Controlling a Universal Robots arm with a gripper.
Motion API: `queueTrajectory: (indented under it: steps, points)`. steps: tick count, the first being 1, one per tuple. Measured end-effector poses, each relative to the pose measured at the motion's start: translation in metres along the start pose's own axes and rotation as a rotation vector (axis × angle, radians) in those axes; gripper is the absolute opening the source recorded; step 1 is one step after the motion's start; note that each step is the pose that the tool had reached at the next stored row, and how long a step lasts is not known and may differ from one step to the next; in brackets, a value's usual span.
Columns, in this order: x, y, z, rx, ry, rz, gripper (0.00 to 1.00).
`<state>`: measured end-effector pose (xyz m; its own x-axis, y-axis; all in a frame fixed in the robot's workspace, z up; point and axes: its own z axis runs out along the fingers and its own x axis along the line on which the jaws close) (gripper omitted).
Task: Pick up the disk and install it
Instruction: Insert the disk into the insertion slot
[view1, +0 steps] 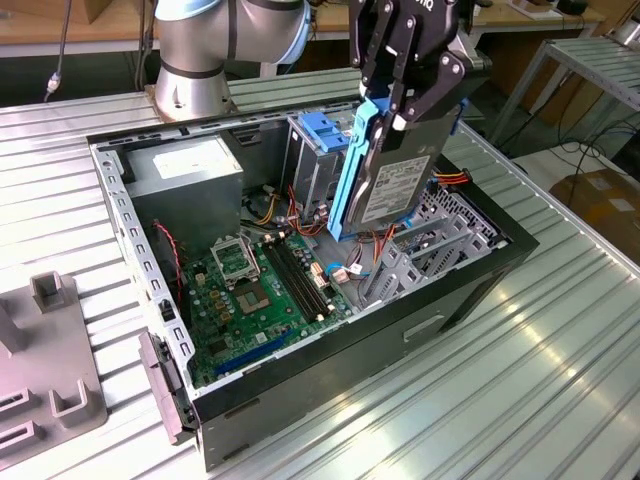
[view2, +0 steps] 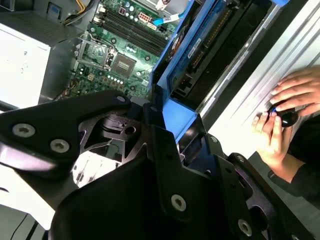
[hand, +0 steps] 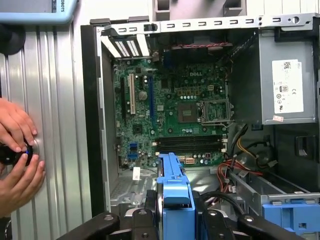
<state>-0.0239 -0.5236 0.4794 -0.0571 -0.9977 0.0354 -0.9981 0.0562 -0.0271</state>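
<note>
Fingers of the gripper (view1: 388, 112) are pinching the upper end of the disk (view1: 395, 185), which is hanging upright and slightly tilted below them, over the open computer case (view1: 360, 340). The metal drive cage (view1: 305, 165) with its blue bracket (view1: 318, 130) is standing just beside the disk. Red and orange cables (view1: 383, 243) are lying under the disk's lower end, and the motherboard (view1: 260, 290) is sitting farther off. Outside the case, a person's hands (hand: 22, 180) are resting on a black knob (view2: 289, 119).
</note>
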Motion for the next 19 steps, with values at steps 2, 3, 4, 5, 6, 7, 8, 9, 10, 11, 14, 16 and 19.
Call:
queueTrajectory:
  steps: [2,3,4,5,6,7,8,9,10,11,14,16,19]
  points:
    - [0.0028,-0.0007,0.0002,0.0000,0.0008,0.001,0.37]
    - [0.0060,-0.0014,0.0006,0.0001,0.0013,0.001,0.37]
    - [0.0082,-0.0019,0.0008,0.0000,0.0016,0.002,0.37]
    - [0.0095,-0.0023,0.0010,0.0000,0.0016,0.002,0.37]
    - [0.0116,-0.0034,0.0013,0.0001,0.0016,0.002,0.37]
    - [0.0128,-0.0047,0.0016,0.0000,0.0017,0.002,0.37]
    - [0.0141,-0.0068,0.0020,-0.0001,0.0018,0.002,0.37]
    - [0.0148,-0.0088,0.0023,-0.0002,0.0019,0.002,0.37]
    - [0.0155,-0.0114,0.0028,-0.0002,0.0018,0.002,0.37]
    - [0.0162,-0.0143,0.0033,-0.0004,0.0019,0.002,0.37]
    - [0.0188,-0.0215,0.0055,-0.0004,0.0018,0.002,0.37]
    - [0.0197,-0.0261,0.0067,-0.0003,0.0017,0.003,0.37]
    - [0.0195,-0.0378,0.0081,-0.0004,0.0022,0.003,0.37]
